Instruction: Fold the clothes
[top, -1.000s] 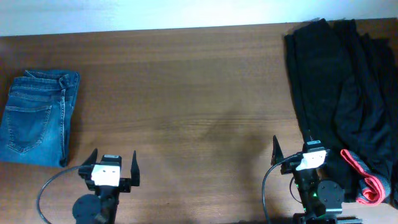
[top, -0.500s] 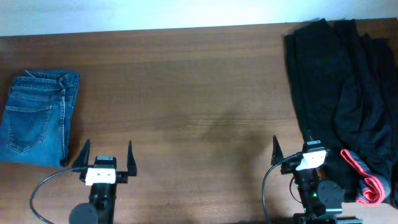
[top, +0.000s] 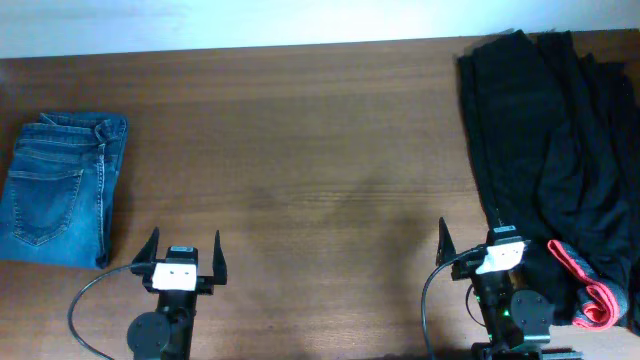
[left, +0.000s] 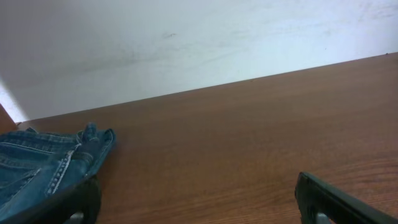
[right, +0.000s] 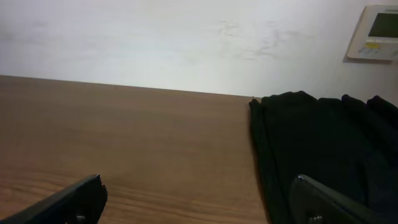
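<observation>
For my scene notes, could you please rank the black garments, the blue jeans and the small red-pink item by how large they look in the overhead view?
1. the black garments, clearly the largest spread
2. the jeans, a compact bundle
3. the red-pink item, by far the smallest

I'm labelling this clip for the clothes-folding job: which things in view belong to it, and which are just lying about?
Belongs to the job:
- the blue jeans, lying folded at the left of the table

Just lying about:
- the black garments, heaped at the right
- the small red-pink item, on their near edge
- the wall panel
</observation>
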